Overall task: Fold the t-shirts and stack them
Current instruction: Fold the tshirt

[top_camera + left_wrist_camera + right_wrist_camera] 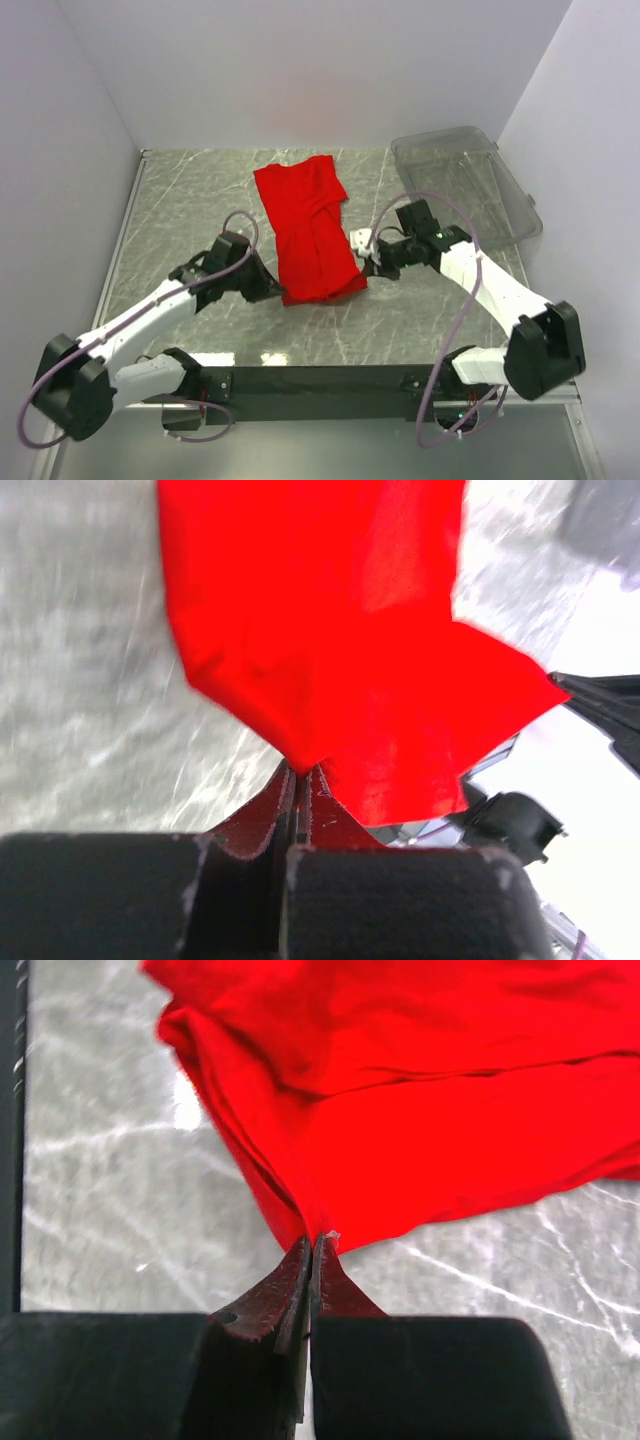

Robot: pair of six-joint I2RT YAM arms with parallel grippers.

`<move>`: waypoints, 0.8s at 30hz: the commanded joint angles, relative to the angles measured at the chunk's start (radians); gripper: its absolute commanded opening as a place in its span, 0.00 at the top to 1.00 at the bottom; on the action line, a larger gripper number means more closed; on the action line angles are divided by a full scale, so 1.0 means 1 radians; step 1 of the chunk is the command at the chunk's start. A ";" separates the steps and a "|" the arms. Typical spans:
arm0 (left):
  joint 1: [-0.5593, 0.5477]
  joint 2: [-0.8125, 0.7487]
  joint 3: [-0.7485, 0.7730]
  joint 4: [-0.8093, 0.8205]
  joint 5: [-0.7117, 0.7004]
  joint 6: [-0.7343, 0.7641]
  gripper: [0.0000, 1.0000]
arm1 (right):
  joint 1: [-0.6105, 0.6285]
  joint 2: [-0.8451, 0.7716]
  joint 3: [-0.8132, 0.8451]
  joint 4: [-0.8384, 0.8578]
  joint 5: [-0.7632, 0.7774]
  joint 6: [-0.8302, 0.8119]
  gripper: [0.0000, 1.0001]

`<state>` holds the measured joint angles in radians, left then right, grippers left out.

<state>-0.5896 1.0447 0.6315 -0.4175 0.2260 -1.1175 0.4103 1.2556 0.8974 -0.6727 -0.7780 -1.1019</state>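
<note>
Just left of the clear bin [468, 136], the red t-shirt [310, 225] lies on the table [180, 200], narrowed into a lengthwise strip. The left gripper [281, 292] and right gripper [364, 264] each pinch a near hem corner, fingers clamped tight, probably to carry that edge toward the collar. Bare table on the shirt's side away from the bin leaves room.

The t-shirt [310, 235] is red cloth — matt, soft, creased along its folds. The worktop [190, 200] looks like grey-green stone with white veins, smooth, with a faint sheen where light strikes it. The bin [460, 180] is clear plastic, glossy. The left pincer [300, 775] and right pincer [312, 1245] are dark and matt — pale-speckled and rough along their edges.
</note>
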 commanded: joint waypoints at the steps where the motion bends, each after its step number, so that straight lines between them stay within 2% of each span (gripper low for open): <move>1: 0.068 0.101 0.108 0.039 0.081 0.099 0.99 | -0.010 0.083 0.098 0.074 -0.020 0.132 1.00; 10: 0.184 0.467 0.399 -0.004 0.121 0.254 0.99 | -0.011 0.376 0.311 0.166 0.069 0.352 1.00; 18: 0.286 0.606 0.531 -0.070 0.122 0.338 0.99 | -0.034 0.524 0.440 0.225 0.169 0.457 1.00; 24: 0.320 0.716 0.626 -0.107 0.134 0.386 0.99 | -0.036 0.629 0.547 0.228 0.238 0.508 1.00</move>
<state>-0.2787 1.7145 1.1862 -0.4976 0.3424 -0.7933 0.3790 1.8473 1.3796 -0.4801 -0.5877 -0.6460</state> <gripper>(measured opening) 0.023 0.010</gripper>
